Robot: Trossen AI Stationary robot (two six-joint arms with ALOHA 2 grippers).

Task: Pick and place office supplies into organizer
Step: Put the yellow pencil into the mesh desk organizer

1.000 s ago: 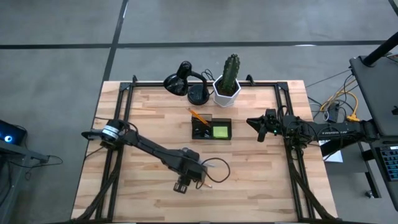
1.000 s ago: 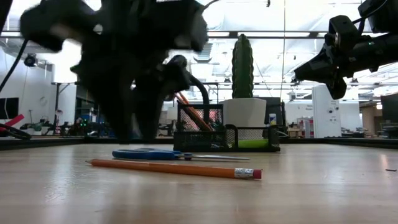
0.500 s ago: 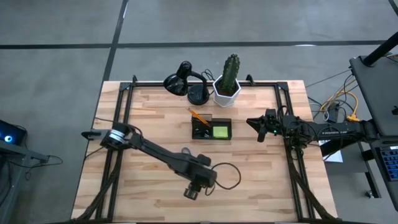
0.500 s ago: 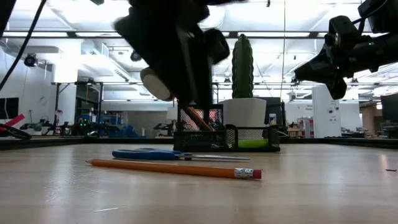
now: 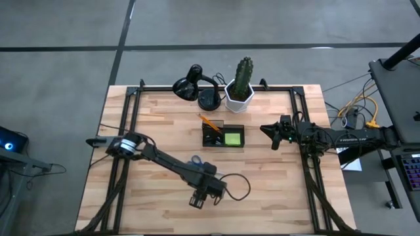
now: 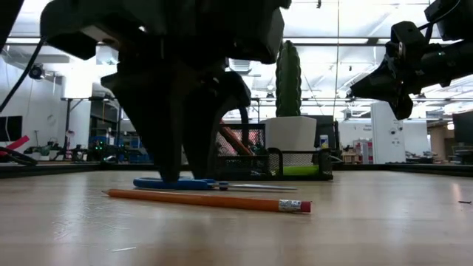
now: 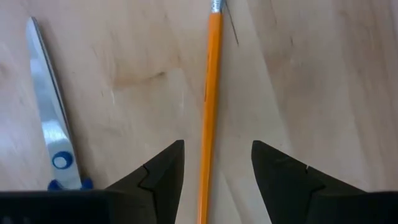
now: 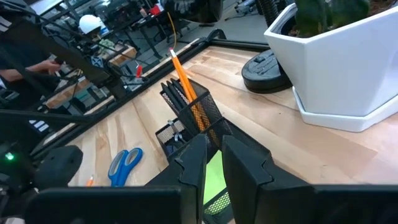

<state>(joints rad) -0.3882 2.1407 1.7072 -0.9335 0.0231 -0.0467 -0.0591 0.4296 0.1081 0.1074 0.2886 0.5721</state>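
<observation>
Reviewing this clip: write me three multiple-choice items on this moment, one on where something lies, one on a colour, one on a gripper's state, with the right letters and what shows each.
1. Where does the loose pencil lie?
A. between the left gripper's jaws, on the table
B. inside the organizer
C. beside the cactus pot

2. What colour are the scissors' handles?
A. red
B. blue
C. yellow

3. How do the left gripper's jaws stand?
A. shut on the scissors
B. shut on the pencil
C. open, one on each side of the pencil

Answers:
1 A: the left wrist view shows the pencil flat on the wood, running between the two jaws.
2 B: the low view shows blue handles behind the pencil.
3 C: the wrist view shows a gap between the pencil and each jaw.
</observation>
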